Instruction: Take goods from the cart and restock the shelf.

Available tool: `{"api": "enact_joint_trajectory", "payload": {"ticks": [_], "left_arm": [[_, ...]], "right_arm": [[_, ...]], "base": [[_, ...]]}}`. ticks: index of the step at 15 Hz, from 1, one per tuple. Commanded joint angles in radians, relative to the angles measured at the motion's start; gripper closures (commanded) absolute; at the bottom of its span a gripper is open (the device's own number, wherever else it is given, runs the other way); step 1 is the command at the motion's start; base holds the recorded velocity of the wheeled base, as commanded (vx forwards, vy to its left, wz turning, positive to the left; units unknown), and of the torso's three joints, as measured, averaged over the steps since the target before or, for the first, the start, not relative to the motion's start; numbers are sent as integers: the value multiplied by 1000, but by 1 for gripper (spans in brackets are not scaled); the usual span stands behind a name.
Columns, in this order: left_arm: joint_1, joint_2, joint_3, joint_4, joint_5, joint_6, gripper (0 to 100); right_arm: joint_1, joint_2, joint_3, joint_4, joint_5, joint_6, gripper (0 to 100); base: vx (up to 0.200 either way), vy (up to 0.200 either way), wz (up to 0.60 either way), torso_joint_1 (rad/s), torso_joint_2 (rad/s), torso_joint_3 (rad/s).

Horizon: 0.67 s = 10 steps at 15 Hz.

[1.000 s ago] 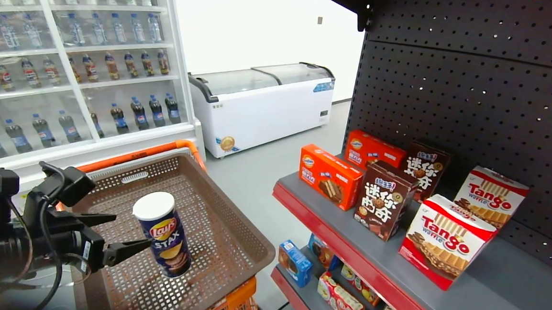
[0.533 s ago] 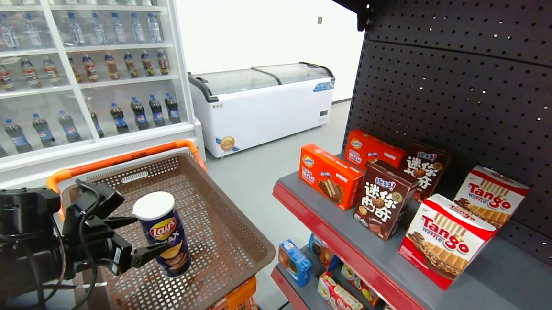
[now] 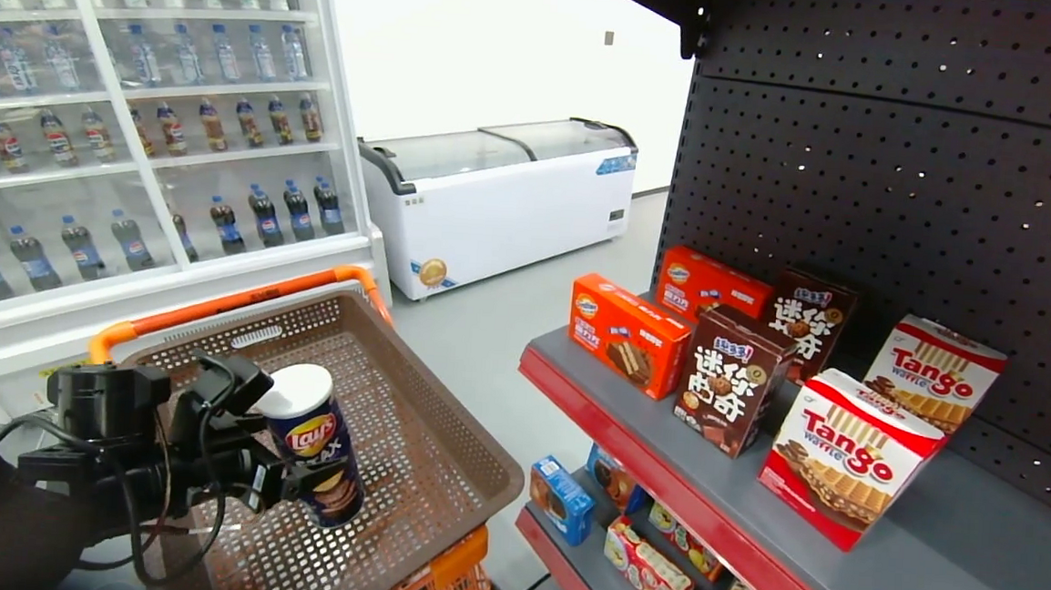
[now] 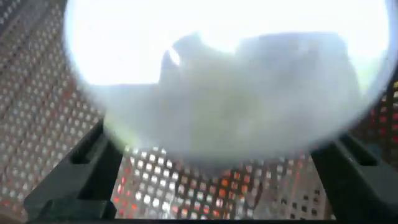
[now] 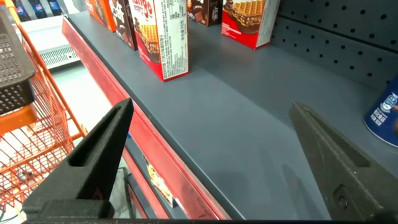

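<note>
The left tool (image 3: 297,454) sits low inside the brown basket (image 3: 447,391) on the cart, just below its orange handle (image 3: 242,300). Its two fingers are spread, and the can of crisps (image 3: 309,428) stands upright between them (one finger runs behind the can, the other crosses in front of its lower half). Whether the pads actually touch the can cannot be told. From the left wrist, the can's white lid (image 4: 230,81) looms right ahead of the tool, with a dark finger on either side and the perforated basket floor underneath. The right tool (image 5: 211,109) hangs just above the grey shelf (image 5: 236,130), with its fingers spread wide and nothing between them. Ahead of it, a red-and-white wafer box (image 5: 165,37) stands upright on the shelf, with more boxes beyond it. In the head view, that shelf carries orange boxes (image 3: 630,336), brown boxes (image 3: 730,390) and two red-and-white wafer boxes in pairs, one behind the other, all well apart from the left tool and its can.
</note>
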<state>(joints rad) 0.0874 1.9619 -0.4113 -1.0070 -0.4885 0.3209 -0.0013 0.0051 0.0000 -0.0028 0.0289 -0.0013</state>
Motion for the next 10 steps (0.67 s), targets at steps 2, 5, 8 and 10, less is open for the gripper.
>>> {"api": "enact_joint_trajectory", "payload": {"ticks": [2,5,8,10], "left_arm": [[-31,45,-29,-21,1,0,0],[-41,48,-26,-19,1,-3,0],[-40,46,-21,-21,1,-5,0],[-43,46,-32,-15,1,-3,100]], "right_arm": [[0,1,0,0,0,0,0],[0,-1,0,0,0,0,0],[0,1,0,0,0,0,0],[0,1,0,0,0,0,0]], "base": [[0,0,0,0,0,0],[0,0,0,0,0,0],[0,0,0,0,0,0],[0,0,0,0,0,0]]}}
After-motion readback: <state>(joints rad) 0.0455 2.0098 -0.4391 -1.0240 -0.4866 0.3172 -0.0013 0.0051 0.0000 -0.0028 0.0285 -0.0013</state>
